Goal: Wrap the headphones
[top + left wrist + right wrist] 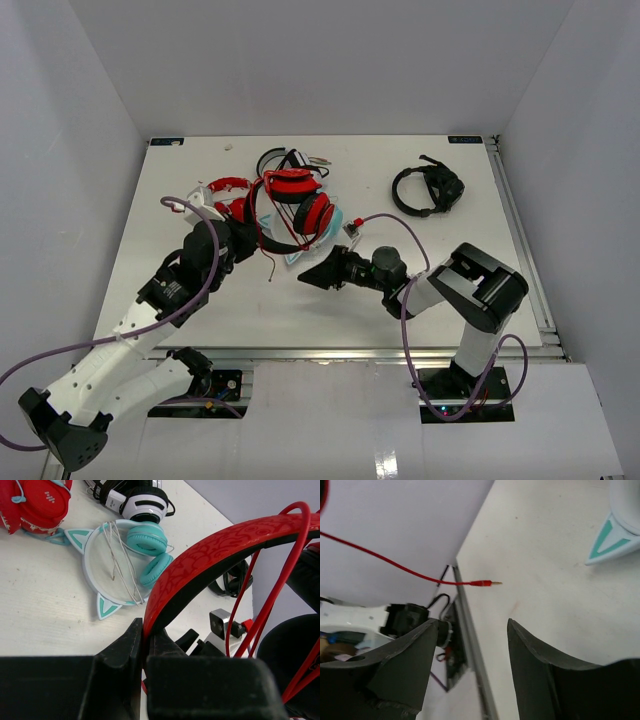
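**Headphones: band clamped, cable end loose**

Headphones (pixel 298 200) are left of centre over the counter (pixel 430 290), above the pile of other headsets. Your left gripper (pixel 144 639) is pinched narrow on the red headband. Your right gripper (pixel 472 625) is wide, holds nothing, and is aimed at the cable plug (pixel 487 583). The plug is ahead of the fingers, not between them.

Risks:
- The plug is thin and hangs free, so if you close too early you likely grab air.
- Tugging the cable (pixel 395 566) could twist the band out of the left pinch, which looks to hold only its edge.
- The teal cat-ear headset (pixel 117 562) lies just underneath, and slack loops could snag it and drag it.

Orientation: the band arcs from the left gripper toward the far right, with the cups at that end. Its long axis runs roughly left-to-right, tilted slightly away from you. The cable trails toward the near edge.
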`<state>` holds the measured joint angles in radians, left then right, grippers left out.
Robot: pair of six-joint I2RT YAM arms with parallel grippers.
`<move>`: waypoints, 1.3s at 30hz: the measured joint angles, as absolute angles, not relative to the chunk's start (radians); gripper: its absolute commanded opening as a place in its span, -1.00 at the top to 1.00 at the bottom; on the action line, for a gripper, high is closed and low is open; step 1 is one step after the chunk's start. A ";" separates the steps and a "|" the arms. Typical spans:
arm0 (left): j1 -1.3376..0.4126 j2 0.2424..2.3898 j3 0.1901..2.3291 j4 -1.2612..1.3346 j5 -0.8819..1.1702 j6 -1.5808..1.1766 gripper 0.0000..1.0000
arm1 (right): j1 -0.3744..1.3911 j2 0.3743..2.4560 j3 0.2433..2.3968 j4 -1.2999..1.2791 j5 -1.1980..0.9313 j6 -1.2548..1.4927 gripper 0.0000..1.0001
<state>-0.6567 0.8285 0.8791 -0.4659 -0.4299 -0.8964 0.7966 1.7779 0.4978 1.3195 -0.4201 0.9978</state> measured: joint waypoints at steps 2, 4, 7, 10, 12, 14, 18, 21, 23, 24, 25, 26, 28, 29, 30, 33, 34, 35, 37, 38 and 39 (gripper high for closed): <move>-0.657 0.828 0.879 -0.479 -0.422 -0.903 1.00 | 0.806 1.781 0.470 1.313 -0.415 0.883 -0.29; -0.656 0.828 0.879 -0.492 -0.411 -0.911 1.00 | 0.817 1.782 0.453 1.304 -0.408 0.762 -0.30; -0.657 0.830 0.880 -0.507 -0.394 -0.924 1.00 | 0.849 1.781 0.448 1.303 -0.395 0.572 -0.32; -0.657 0.835 0.880 -0.519 -0.380 -0.938 1.00 | 0.889 1.781 0.448 1.304 -0.395 0.416 -0.31; -0.657 0.838 0.880 -0.524 -0.374 -0.945 1.00 | 0.907 1.781 0.448 1.304 -0.398 0.334 -0.30; -0.656 0.842 0.880 -0.526 -0.365 -0.952 1.00 | 0.921 1.781 0.449 1.304 -0.397 0.256 -0.30; -0.657 0.846 0.880 -0.527 -0.337 -0.974 1.00 | 0.939 1.781 0.458 1.303 -0.381 0.115 -0.29; -0.657 0.849 0.880 -0.529 -0.313 -0.996 1.00 | 0.955 1.781 0.479 1.303 -0.354 0.024 -0.29; -0.656 0.849 0.880 -0.533 -0.299 -1.009 1.00 | 0.969 1.781 0.497 1.304 -0.341 -0.024 -0.29; -0.656 0.849 0.880 -0.535 -0.293 -1.014 1.00 | 0.976 1.781 0.505 1.304 -0.335 -0.045 -0.29; -0.656 0.849 0.880 -0.538 -0.286 -1.019 1.00 | 0.983 1.781 0.514 1.303 -0.327 -0.065 -0.29; -0.656 0.849 0.880 -0.541 -0.279 -1.024 1.00 | 0.989 1.781 0.523 1.303 -0.320 -0.083 -0.29; -0.657 0.849 0.882 -0.547 -0.265 -1.037 1.00 | 0.998 1.781 0.538 1.303 -0.308 -0.111 -0.29; -0.656 0.848 0.884 -0.547 -0.261 -1.042 1.00 | 1.000 1.781 0.544 1.303 -0.303 -0.120 -0.29; -0.656 0.847 0.886 -0.547 -0.255 -1.046 1.00 | 1.002 1.781 0.548 1.303 -0.301 -0.130 -0.29; -0.656 0.842 0.892 -0.547 -0.250 -1.054 1.00 | 1.005 1.785 0.566 1.302 -0.295 -0.152 -0.27; -0.656 0.839 0.894 -0.546 -0.249 -1.057 1.00 | 1.009 1.787 0.572 1.303 -0.292 -0.160 -0.26; -0.656 0.836 0.895 -0.546 -0.248 -1.061 1.00 | 1.013 1.792 0.580 1.303 -0.288 -0.167 -0.23; -0.656 0.830 0.898 -0.546 -0.246 -1.068 1.00 | 1.024 1.804 0.595 1.303 -0.281 -0.178 -0.11; -0.656 0.827 0.898 -0.545 -0.245 -1.071 1.00 | 1.029 1.811 0.601 1.302 -0.277 -0.185 -0.05; -0.656 0.825 0.899 -0.545 -0.244 -1.075 1.00 | 1.033 1.817 0.606 1.301 -0.273 -0.190 0.04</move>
<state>-0.6559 0.8250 0.8986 -0.5449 -0.2438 -1.0749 1.0333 1.8174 0.6064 1.3014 -0.2725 -0.1895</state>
